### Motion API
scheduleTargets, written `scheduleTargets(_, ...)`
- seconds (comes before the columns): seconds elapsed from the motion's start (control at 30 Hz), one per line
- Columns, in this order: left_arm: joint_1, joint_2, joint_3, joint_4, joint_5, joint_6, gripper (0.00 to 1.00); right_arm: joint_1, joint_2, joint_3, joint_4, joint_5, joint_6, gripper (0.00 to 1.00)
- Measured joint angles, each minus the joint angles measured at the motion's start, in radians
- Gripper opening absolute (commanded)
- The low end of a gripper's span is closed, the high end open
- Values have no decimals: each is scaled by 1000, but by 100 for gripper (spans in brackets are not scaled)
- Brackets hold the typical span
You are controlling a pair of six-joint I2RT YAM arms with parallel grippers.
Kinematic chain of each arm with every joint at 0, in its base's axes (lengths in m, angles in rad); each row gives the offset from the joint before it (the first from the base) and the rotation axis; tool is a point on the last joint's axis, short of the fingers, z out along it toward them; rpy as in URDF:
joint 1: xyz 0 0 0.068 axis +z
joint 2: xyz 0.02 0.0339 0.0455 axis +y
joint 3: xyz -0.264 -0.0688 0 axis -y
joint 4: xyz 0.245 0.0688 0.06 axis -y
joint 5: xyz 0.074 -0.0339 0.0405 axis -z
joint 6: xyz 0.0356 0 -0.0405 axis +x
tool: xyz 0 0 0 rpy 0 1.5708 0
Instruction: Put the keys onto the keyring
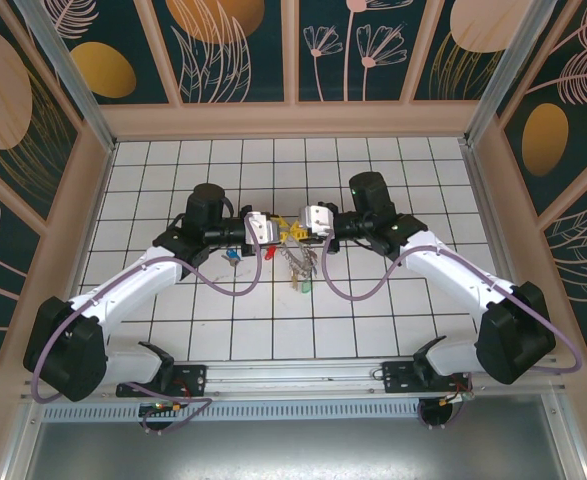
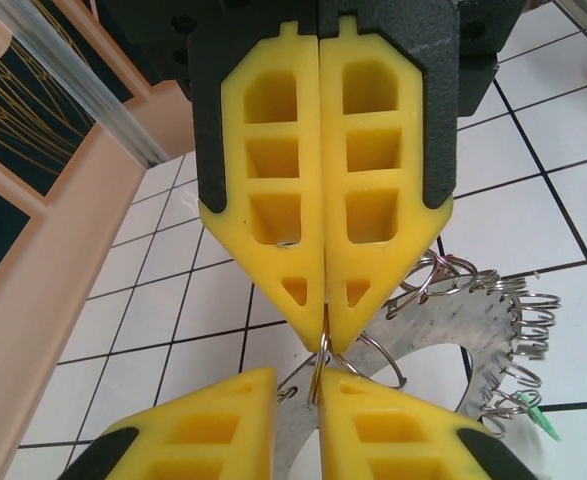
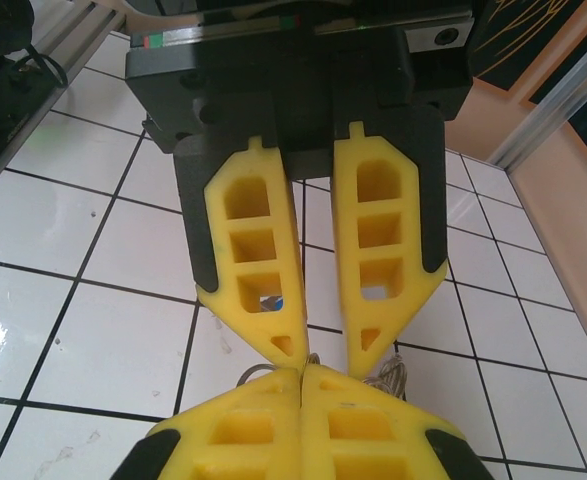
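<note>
The job looks to be in its middle, with 1 small wire loop (image 2: 319, 358) being worked between the 2 grippers at the centre of the white tiled table (image 1: 373, 330). In the left wrist view the right gripper (image 2: 325, 335) faces the camera with its yellow jaws pressed flat together, and the loop's wire comes out of the seam at their tips, so it appears pinched there. The left gripper (image 2: 300, 376) sits just below with its jaws a narrow slit apart, and the same loop runs down into that slit, which reads as a light grip on thin wire. Just behind the loop hangs the keyring (image 2: 453, 330), a flat grey ring with a wide round hole and a row of small wire coils (image 2: 528, 330) along its outer edge. It is off the tiles and below the meeting fingertips. A green key (image 2: 539, 426) shows at the low end of those coils and seems to be attached already, though the join itself is too small to confirm. From above, a blue key (image 1: 233, 256) lies on the tiles well to the left of the bunch, so it is likely not yet threaded. A red key (image 1: 269, 241) sits just under the left gripper, and whether it hangs from the ring cannot be told. A yellow key cannot be separated from the yellow fingers.
</note>
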Motion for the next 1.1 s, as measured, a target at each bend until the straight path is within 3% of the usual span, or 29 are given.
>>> scheduleTargets(0.1, 0, 0, -6, 1, 6, -4, 0, 3, 0, 0, 6, 6, 9, 0)
scheduleTargets(0.23, 1, 0, -17, 22, 5, -11, 0, 5, 0, 0, 7, 15, 16, 0)
scheduleTargets(0.4, -3, -9, -48, 52, -15, -10, 0, 21, 0, 2, -28, 54, -8, 27)
scheduleTargets(0.67, -6, -14, -65, 49, -61, 19, 0, 2, -35, 15, -164, 67, -44, 40)
scheduleTargets(1.1, -6, -39, -65, 48, -78, 46, 0, -37, -51, 26, -200, 56, -36, 41)
